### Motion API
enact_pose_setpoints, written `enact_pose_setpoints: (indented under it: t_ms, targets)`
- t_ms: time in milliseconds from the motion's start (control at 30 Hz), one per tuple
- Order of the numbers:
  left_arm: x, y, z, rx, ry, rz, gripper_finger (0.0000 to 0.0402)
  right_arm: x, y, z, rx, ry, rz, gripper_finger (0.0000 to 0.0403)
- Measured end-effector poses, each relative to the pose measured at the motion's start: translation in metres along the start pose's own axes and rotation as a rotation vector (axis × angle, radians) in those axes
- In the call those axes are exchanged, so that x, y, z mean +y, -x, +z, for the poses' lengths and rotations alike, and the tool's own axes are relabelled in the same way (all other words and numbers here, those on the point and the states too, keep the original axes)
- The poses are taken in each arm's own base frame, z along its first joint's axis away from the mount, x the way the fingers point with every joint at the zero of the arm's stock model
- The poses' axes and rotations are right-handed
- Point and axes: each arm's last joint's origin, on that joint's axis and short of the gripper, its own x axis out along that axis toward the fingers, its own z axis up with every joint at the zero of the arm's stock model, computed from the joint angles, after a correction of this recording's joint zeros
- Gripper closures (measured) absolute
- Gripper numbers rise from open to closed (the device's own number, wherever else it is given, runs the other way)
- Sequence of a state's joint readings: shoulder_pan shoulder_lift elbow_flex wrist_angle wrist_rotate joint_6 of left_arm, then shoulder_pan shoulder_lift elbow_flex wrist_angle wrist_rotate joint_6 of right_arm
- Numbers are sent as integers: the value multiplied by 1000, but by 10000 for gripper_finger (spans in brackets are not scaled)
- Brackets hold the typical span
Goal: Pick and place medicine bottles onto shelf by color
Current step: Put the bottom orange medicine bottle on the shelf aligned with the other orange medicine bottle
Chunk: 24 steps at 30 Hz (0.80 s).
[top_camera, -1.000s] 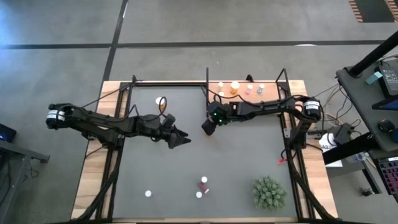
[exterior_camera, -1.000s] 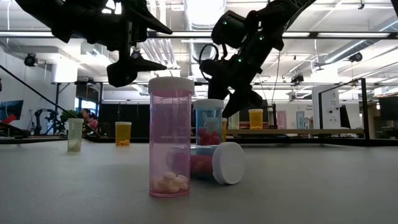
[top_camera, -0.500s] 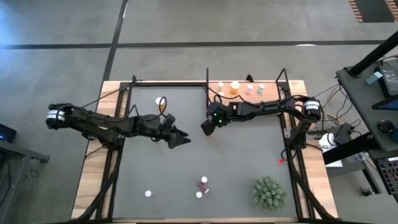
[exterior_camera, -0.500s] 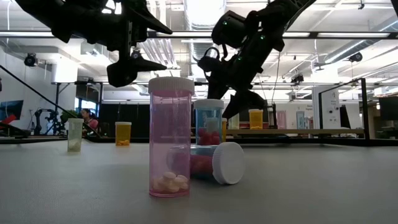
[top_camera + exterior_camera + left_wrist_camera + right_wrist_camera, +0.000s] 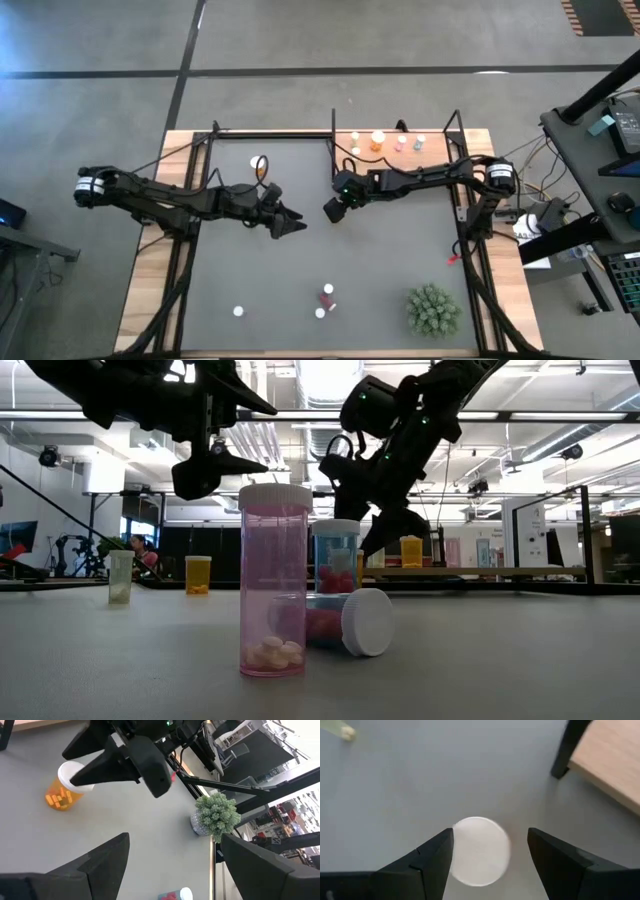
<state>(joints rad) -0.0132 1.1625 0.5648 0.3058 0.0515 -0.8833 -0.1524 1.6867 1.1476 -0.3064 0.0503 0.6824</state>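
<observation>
Up at the right gripper [image 5: 333,208], above the middle of the mat [image 5: 400,260]: jaws parted, spread wider than the white cap [image 5: 480,851] framed between its fingers [image 5: 427,865]. Impossible to say whether touching that cap or not. Under the cap, an orange bottle [image 5: 62,795] with orange pills inside.

Just to the left, at the left gripper [image 5: 290,222]: jaws wide apart, gripping nothing, pointed toward the right gripper.

Standing alone near the mat's far edge, a second orange bottle [image 5: 260,165], capped.

Lined up on the shelf [image 5: 440,143], at the table's far right corner: five capped bottles, among them a small pale green one [image 5: 355,137], a larger orange one [image 5: 377,140], a pink one [image 5: 402,142] and a pale one [image 5: 420,142].

Clustered by the mat's near edge, seen close from table height: a tall pink bottle [image 5: 272,580], upright and capped, with a few pale pills at its bottom; just beside it a fallen bottle [image 5: 345,625], lying on its side, cap on, with pink contents; behind both, a third bottle [image 5: 335,555], upright, with red pills inside.

Well to the left of that cluster, a lone bottle [image 5: 238,311], only its white cap visible from above.

In the near right corner, a green plant [image 5: 433,310].
</observation>
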Motion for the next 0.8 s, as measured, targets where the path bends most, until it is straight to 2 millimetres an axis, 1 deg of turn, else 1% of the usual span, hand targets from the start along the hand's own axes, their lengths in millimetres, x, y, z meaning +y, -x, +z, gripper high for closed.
enact_pose_setpoints:
  t_ms: [267,367,467,633,800]
  targets:
    - [0,0,0,0,0,0,104,-2,-3,-6,3,12,-5,156]
    - [0,0,0,1,0,0,104,-2,-3,-6,-8,20,4,156]
    - [0,0,0,1,0,0,104,1,-3,-2,-35,47,25,156]
    - [0,0,0,1,0,0,104,10,5,11,-86,76,62,156]
    - [0,0,0,1,0,0,104,15,9,16,-99,161,73,156]
